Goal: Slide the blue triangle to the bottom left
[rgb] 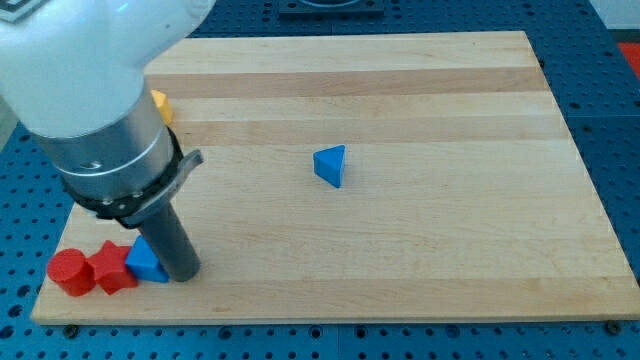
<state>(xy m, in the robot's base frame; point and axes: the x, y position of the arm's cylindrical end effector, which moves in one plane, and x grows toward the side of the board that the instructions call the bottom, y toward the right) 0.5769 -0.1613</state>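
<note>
The blue triangle lies near the middle of the wooden board, a little toward the view's top. My tip is at the view's bottom left, far to the left of and below the triangle. The tip touches or nearly touches the right side of another blue block, whose shape is partly hidden by the rod.
A red cylinder and a red star-like block sit in a row with the blue block at the bottom left corner. A yellow block peeks out behind the arm's housing at the left edge.
</note>
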